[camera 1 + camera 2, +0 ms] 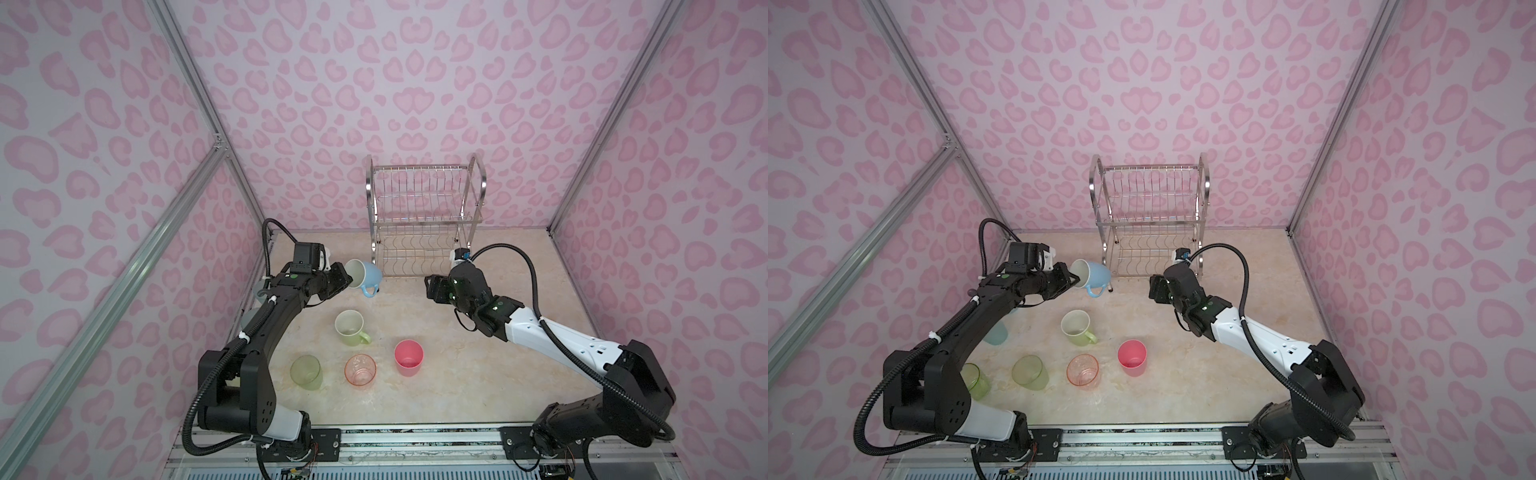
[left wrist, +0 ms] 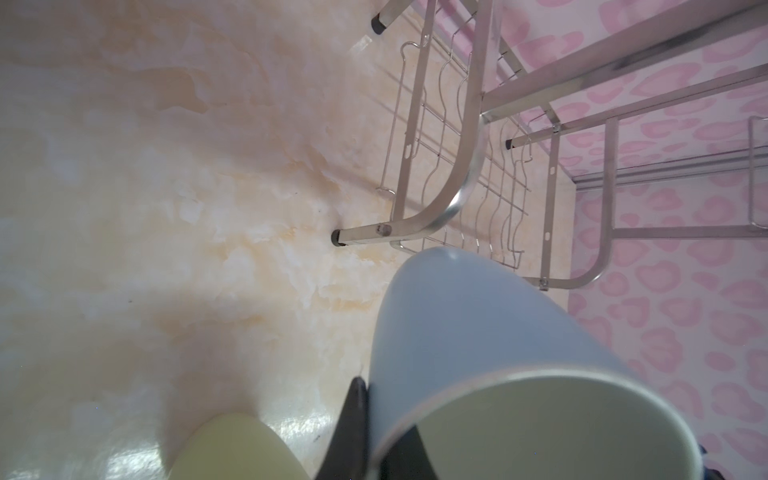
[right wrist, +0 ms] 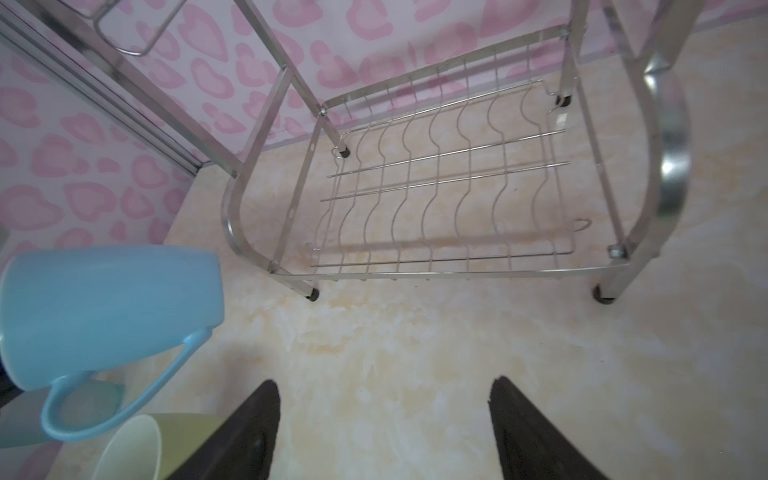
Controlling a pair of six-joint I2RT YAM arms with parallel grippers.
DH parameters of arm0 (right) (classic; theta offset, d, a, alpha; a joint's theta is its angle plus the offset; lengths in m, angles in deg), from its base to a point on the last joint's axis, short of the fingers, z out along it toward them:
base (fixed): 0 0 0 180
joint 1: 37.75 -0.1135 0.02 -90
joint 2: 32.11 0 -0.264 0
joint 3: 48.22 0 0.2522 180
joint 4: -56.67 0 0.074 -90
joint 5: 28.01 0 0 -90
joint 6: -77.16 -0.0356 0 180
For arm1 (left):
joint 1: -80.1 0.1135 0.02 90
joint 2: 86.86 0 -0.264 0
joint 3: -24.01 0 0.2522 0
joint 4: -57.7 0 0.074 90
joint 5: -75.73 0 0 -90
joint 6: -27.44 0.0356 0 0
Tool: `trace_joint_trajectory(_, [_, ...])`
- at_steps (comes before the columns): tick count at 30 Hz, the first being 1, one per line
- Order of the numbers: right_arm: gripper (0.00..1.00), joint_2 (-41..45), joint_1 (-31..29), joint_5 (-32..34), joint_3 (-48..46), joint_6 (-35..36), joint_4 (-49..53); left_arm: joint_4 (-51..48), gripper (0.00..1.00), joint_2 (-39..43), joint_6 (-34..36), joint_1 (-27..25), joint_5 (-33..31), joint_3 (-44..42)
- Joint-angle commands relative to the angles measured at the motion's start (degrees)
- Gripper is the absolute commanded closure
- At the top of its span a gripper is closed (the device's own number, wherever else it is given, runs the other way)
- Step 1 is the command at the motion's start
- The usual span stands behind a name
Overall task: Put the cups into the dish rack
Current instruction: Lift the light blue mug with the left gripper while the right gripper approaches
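Left gripper (image 1: 348, 280) pinches blue mug (image 1: 368, 274) by its rim, just left of dish rack (image 1: 368, 195); right gripper (image 3: 384, 390) gapes empty; green mug (image 1: 351, 328) nearer.

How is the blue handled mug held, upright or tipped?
Tipped: the blue handled mug lies sideways in the left gripper, handle hanging down.

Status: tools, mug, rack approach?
Left tool shut on blue mug rim, mug tipped sideways beside dish rack. Right tool open, empty, facing the rack. No cups racked; lower tier unobstructed.
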Motion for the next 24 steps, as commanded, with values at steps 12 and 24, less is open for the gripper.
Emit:
trace_joint_trajectory(12, [0.26,-4.99,-1.86,-15.99,3.49,-25.46,-14.09,29.42,0.97,5.08,-21.12,0.04,11.51,-10.72])
trace_joint_trajectory(24, [0.29,-9.10,-3.65,-21.34,-3.79,-40.95,-36.79,45.39,0.97,2.75,-33.23,0.09,16.33,-15.10])
